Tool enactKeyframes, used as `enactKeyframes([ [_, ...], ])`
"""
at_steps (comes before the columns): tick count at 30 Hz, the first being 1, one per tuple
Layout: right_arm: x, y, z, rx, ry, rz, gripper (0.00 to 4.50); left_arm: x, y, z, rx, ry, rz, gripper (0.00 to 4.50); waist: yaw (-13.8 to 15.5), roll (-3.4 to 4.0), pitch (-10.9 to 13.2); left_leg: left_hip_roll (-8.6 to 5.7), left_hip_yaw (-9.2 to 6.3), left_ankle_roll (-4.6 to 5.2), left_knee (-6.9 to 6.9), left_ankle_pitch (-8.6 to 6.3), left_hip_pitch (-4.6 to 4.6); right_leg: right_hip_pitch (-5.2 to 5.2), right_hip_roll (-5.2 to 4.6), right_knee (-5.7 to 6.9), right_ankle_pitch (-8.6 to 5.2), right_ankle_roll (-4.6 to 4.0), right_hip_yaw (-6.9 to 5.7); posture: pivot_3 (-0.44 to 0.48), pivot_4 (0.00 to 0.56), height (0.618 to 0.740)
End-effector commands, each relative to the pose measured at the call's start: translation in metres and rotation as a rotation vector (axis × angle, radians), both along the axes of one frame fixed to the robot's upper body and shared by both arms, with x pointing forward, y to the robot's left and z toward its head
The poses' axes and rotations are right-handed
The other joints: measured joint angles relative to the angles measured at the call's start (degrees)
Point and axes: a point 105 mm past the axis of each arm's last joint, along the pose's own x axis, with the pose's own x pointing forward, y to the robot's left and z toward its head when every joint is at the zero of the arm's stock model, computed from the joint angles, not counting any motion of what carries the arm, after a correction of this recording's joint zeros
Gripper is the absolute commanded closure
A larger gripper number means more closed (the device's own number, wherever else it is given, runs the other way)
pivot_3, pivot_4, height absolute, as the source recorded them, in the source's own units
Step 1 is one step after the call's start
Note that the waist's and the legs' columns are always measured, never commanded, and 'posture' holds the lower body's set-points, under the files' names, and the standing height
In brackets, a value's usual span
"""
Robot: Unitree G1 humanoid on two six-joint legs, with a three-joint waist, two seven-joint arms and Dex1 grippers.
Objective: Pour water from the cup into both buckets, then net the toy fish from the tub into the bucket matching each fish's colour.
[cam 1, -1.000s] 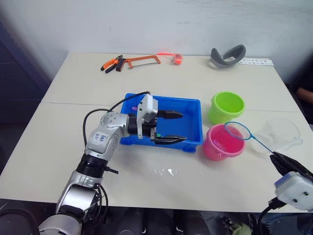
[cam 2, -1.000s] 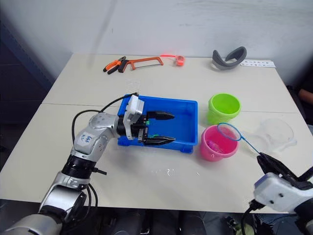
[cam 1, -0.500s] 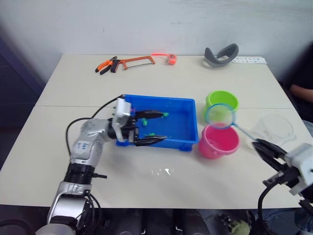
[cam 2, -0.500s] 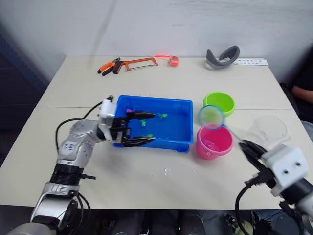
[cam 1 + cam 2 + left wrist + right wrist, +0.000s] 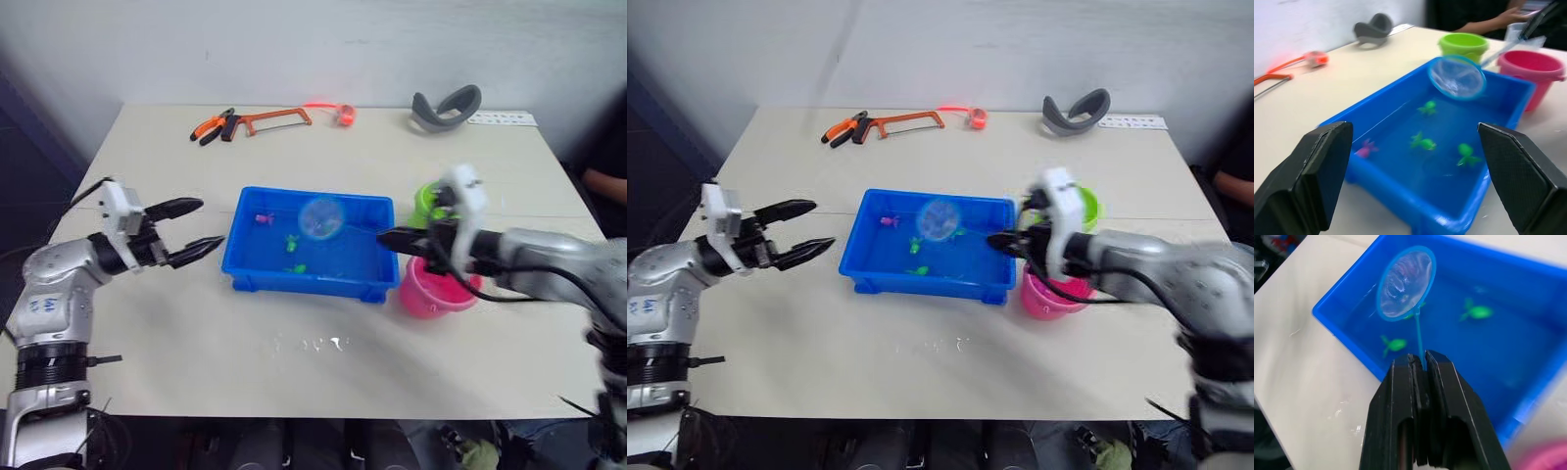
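Note:
The blue tub (image 5: pixel 257 262) sits mid-table with water, a pink fish (image 5: pixel 262 218) and green fish (image 5: pixel 291 243) in it. My right gripper (image 5: pixel 384 237) is shut on the thin handle of a blue net (image 5: pixel 320 217), whose hoop hangs empty over the tub's far middle. Behind my right wrist stand the green bucket (image 5: pixel 423 201) and, nearer, the pink bucket (image 5: pixel 431 294). My left gripper (image 5: pixel 209 223) is open and empty, left of the tub and clear of it. What looks like the clear cup (image 5: pixel 1522 39) shows beyond the pink bucket.
An orange hacksaw (image 5: pixel 279 119), pliers (image 5: pixel 214 127), a small red object (image 5: pixel 343 115), a grey curved piece (image 5: pixel 446 105) and a white strip (image 5: pixel 505 119) lie along the far edge. Water drops (image 5: pixel 318 343) lie in front of the tub. A person's arm (image 5: pixel 1493 17) rests beyond the table.
My left gripper has drawn back out of the tub to its left side. My right arm has swung the net from above the buckets to over the tub.

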Motion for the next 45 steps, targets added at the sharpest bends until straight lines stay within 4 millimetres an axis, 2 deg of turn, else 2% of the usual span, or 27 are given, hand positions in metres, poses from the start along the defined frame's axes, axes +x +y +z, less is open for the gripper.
enactKeyframes([
  [1, 0.016, 0.02, -0.004, -0.02, 0.043, 0.008, 4.5, -0.001, 0.011, 0.011, 0.021, 0.0, 0.053, 0.08, -0.17, 0.0, 0.0, -0.01, 0.0, 0.02, 0.0, -0.01, 0.0, -0.01, 0.0, 0.01, 0.0, 0.01, 0.0, 0.0, 0.15, 0.74],
  [6, 0.036, 0.043, -0.008, -0.005, 0.088, -0.012, 4.5, 0.004, 0.024, 0.01, 0.07, 0.026, 0.115, 0.08, -0.24, -0.01, -0.01, -0.01, 0.03, 0.02, -0.03, -0.01, -0.05, -0.13, 0.03, 0.13, 0.01, 0.03, 0.01, 0.0, 0.15, 0.74],
  [11, 0.04, 0.055, -0.017, 0.005, 0.166, -0.009, 4.5, 0.009, 0.032, 0.016, 0.09, 0.016, 0.146, 0.08, -0.4, -0.01, -0.01, -0.03, 0.07, 0.02, -0.06, -0.01, -0.06, -0.18, 0.11, 0.14, 0.01, 0.03, 0.01, 0.0, 0.15, 0.74],
  [15, 0.047, 0.058, -0.026, -0.013, 0.214, -0.046, 4.5, 0.012, 0.034, 0.016, 0.111, 0.028, 0.137, 0.08, -0.7, -0.01, -0.01, -0.03, 0.14, 0.01, -0.06, -0.01, -0.06, -0.21, 0.13, 0.19, 0.01, 0.03, 0.01, 0.0, 0.15, 0.74],
  [27, 0.076, 0.08, -0.03, 0.053, 0.236, -0.161, 4.5, 0.011, 0.028, 0.016, 0.17, 0.081, 0.049, 0.08, -2.42, 0.0, -0.01, -0.04, 0.24, 0.0, -0.21, -0.01, -0.06, -0.37, 0.24, 0.26, 0.01, 0.03, 0.03, 0.0, 0.15, 0.74],
  [32, 0.081, 0.09, -0.028, 0.089, 0.208, -0.153, 4.5, 0.011, 0.027, 0.015, 0.169, 0.095, 0.044, 0.08, -2.99, 0.0, 0.0, -0.04, 0.21, 0.0, -0.23, -0.01, -0.06, -0.37, 0.24, 0.27, 0.01, 0.03, 0.11, 0.0, 0.15, 0.74],
  [39, 0.074, 0.108, -0.015, 0.186, 0.166, -0.068, 4.5, 0.012, 0.026, 0.012, 0.162, 0.103, 0.05, 0.08, -3.2, 0.01, 0.0, -0.05, 0.2, 0.0, -0.23, -0.01, -0.06, -0.37, 0.24, 0.28, 0.01, 0.03, 0.15, 0.0, 0.15, 0.74],
  [45, 0.069, 0.109, -0.012, 0.199, 0.122, -0.029, 4.5, 0.012, 0.027, 0.01, 0.156, 0.106, 0.054, 0.08, -3.24, 0.01, 0.0, -0.04, 0.19, -0.01, -0.23, -0.01, -0.06, -0.38, 0.23, 0.28, 0.01, 0.03, 0.18, 0.0, 0.15, 0.74],
])
